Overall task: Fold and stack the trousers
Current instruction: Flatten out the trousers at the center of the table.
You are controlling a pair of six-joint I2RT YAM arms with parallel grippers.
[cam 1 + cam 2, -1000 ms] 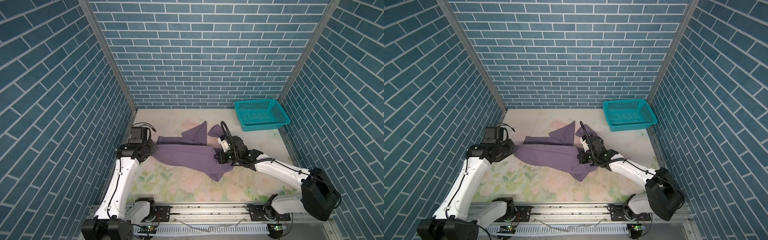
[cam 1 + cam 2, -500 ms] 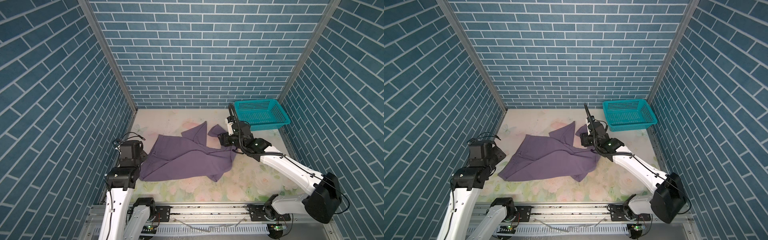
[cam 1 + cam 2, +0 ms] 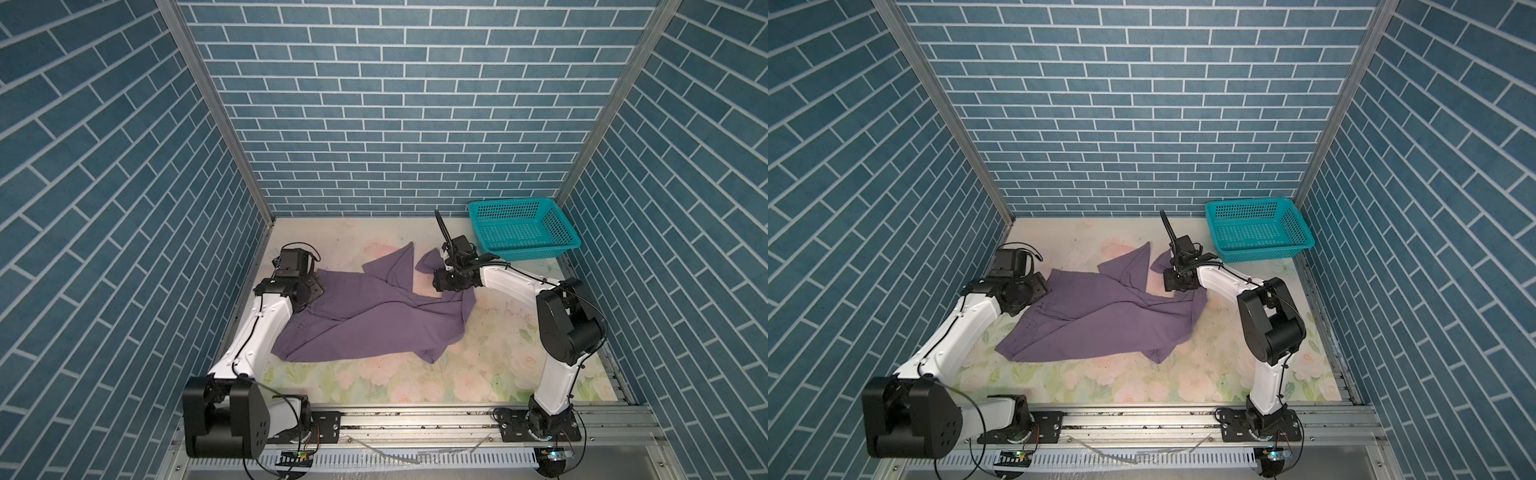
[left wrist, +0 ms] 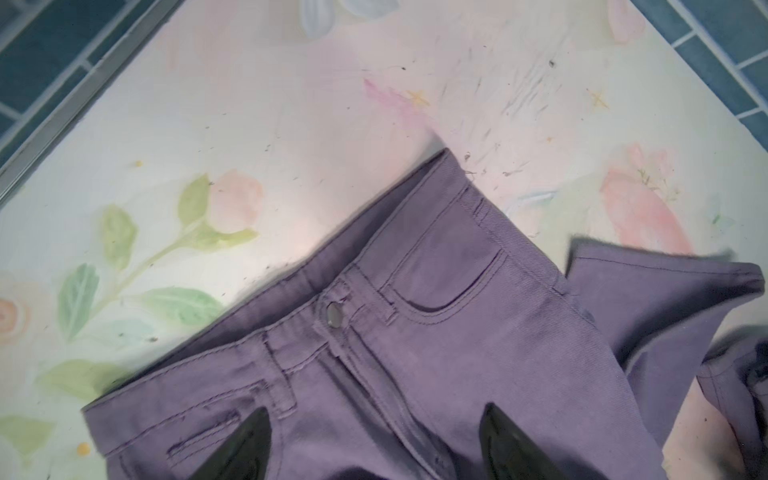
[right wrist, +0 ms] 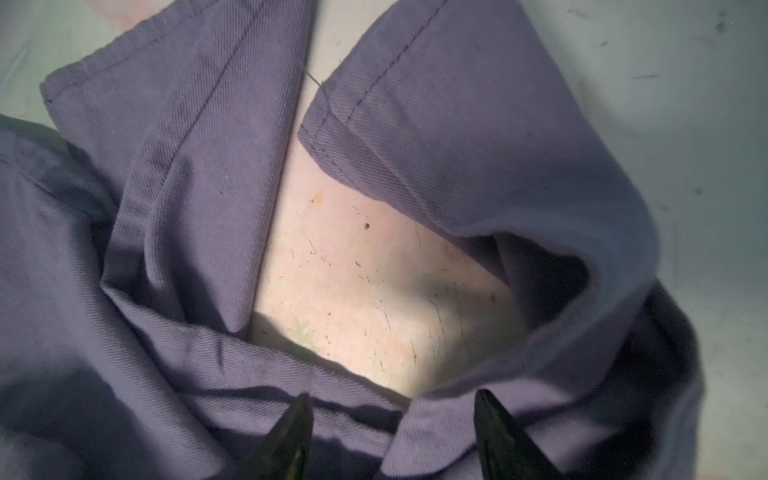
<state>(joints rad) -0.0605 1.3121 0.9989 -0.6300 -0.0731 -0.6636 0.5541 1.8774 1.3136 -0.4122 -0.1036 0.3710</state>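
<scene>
The trousers (image 3: 365,316) lay crumpled in the middle of the table (image 3: 415,374), legs twisted, no fold made, nothing stacked. The left gripper (image 4: 374,415) hung spread over the waistband (image 4: 299,299), the right gripper (image 5: 392,401) spread over the leg hems (image 5: 340,137), neither pinching cloth. By the look of it, all the folding remained.

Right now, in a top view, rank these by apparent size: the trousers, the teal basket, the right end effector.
1. purple trousers
2. teal mesh basket
3. right end effector, clearly the smallest
</scene>
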